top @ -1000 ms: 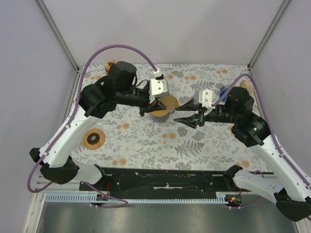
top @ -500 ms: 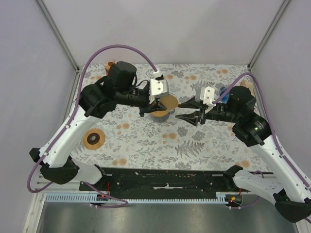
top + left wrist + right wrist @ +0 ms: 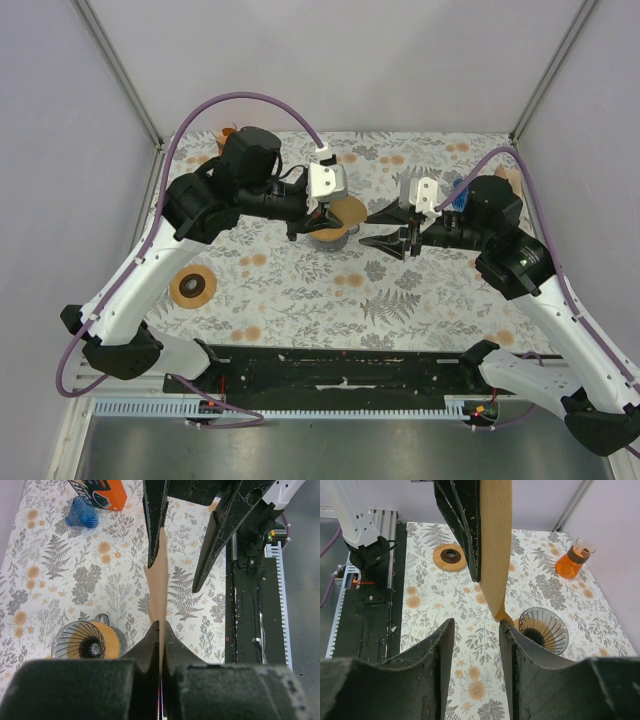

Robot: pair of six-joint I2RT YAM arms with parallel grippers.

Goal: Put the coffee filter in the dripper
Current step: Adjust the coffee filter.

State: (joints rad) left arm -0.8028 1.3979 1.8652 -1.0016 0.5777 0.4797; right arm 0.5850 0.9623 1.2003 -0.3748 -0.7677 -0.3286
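Brown paper: the coffee filter [image 3: 496, 545] is a flat, folded tan piece. The right wrist view shows its curved edge ending in a point at the bottom, and the left wrist view shows it edge-on as a thin strip.
Filter position: it is held up off the floral tablecloth [image 3: 300, 290], close beside the glass dripper [image 3: 543, 625] and not inside it. From above it overlaps the dripper's far right rim.
Left gripper [image 3: 160, 627]: the fingers are pinched flat together on the filter's near edge.
Right gripper [image 3: 366, 229]: the fingers stand about half apart with nothing between them, pointing at the filter from the right. One finger is very near the paper's far edge, and I cannot tell whether they touch.
Dripper: it is a ribbed clear cone with a side handle, standing upright with its mouth open to the top.
Open room: patterned cloth lies bare in front of the dripper, toward the arm bases.
Other things: a wooden ring [image 3: 193, 286] sits well off to the left. A flask of orange liquid [image 3: 574, 557] stands at the far left corner. A blue cone [image 3: 82, 512] and an orange box [image 3: 102, 492] sit at the far right, behind the right arm.
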